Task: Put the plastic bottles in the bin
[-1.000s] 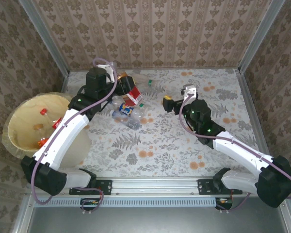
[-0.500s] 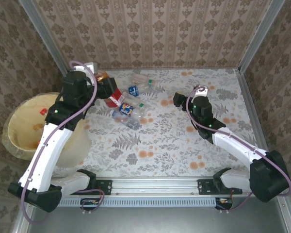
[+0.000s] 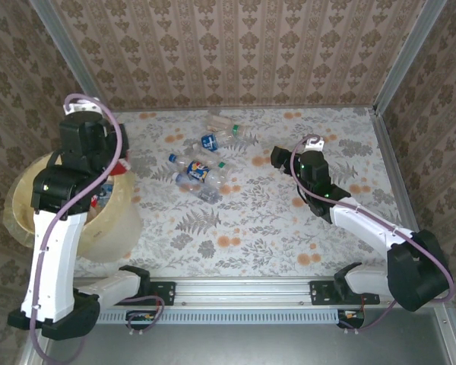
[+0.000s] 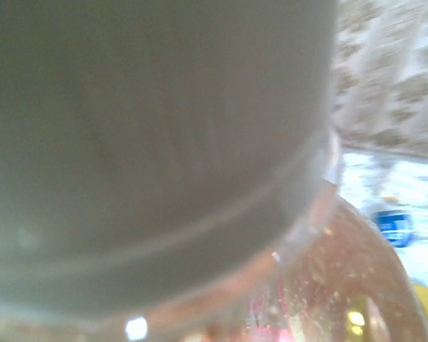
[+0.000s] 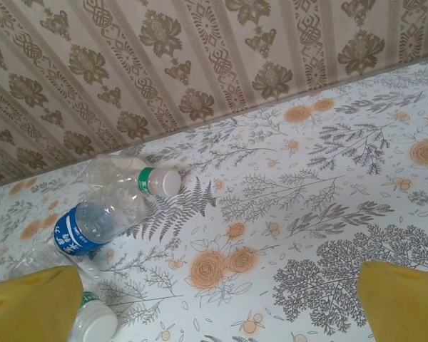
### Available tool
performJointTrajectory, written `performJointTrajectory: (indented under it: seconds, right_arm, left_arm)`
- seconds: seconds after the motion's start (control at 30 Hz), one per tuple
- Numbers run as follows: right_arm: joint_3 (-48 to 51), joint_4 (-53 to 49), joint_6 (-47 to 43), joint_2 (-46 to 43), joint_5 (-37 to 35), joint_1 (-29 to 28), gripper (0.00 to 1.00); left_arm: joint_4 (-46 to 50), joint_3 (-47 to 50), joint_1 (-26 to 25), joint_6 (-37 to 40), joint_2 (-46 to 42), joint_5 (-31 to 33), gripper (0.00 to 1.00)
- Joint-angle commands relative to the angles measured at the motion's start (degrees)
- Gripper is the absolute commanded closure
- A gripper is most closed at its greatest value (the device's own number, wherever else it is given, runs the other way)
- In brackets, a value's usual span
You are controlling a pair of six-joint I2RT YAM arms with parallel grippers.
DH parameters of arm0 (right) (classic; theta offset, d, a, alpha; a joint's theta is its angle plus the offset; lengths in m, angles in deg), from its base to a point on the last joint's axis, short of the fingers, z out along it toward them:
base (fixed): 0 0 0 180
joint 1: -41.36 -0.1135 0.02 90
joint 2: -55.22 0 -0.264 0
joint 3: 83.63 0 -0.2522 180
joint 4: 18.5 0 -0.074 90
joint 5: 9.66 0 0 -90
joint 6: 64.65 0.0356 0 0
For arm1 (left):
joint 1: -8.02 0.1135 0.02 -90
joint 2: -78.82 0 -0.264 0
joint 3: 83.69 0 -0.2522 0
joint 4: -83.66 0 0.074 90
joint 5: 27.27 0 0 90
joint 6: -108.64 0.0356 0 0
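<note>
Several bottles (image 3: 201,163) lie clustered on the floral worktop (image 3: 273,228), mid-left, well apart from the bin (image 3: 17,199) at the far left edge. Left gripper (image 3: 110,161) hangs over the bin's right rim, jaws closed on a red-label bottle (image 3: 119,166) held above the rim, not inside the bin. Right gripper (image 3: 276,157) sits low over the worktop, right of the cluster and pointing toward it, touching no bottle.

Left wrist: badly blurred. A grey mass covers most of the frame. The red-label bottle (image 4: 328,285) is pressed close below it, clear plastic with a reddish tint. A blue label (image 4: 394,225) shows on the worktop beyond. The jaws themselves can't be made out here.

Right wrist: right gripper (image 5: 220,293) has its jaws wide apart, yellow fingertips (image 5: 36,288) at both bottom corners, nothing held. Ahead, near the wall, lie a blue-label bottle (image 5: 93,224) and, touching it, a green-cap bottle (image 5: 139,178). A white-capped bottle (image 5: 93,322) lies just beside the left fingertip.
</note>
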Motion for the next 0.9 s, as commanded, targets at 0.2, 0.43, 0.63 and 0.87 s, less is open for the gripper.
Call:
performJointTrajectory:
  seconds: [0.2,0.43,0.63,0.87]
  right_arm:
    - [-1.66,-1.39,0.51,1.11,-0.90,0.71,0.00]
    - [-2.12,-1.83,0.14,0.51,-2.26,1.13,0.00]
    - [-2.12,-1.79,0.39,0.27,-2.27,1.39,0.00]
    - [-2.54,-2.09,1.36,0.48,-2.25,1.54,0.00]
  left_arm:
    - [6.70,4.43,28.16,2.43,-2.51,-17.44,0.42]
    - [7.70,9.08,39.81,1.94,-1.83,-30.65,0.40]
    - [9.07,8.47,40.84,0.51,0.57,-37.32,0.17]
    - [9.15,7.81,40.82,0.34,-0.40,-37.06,0.13]
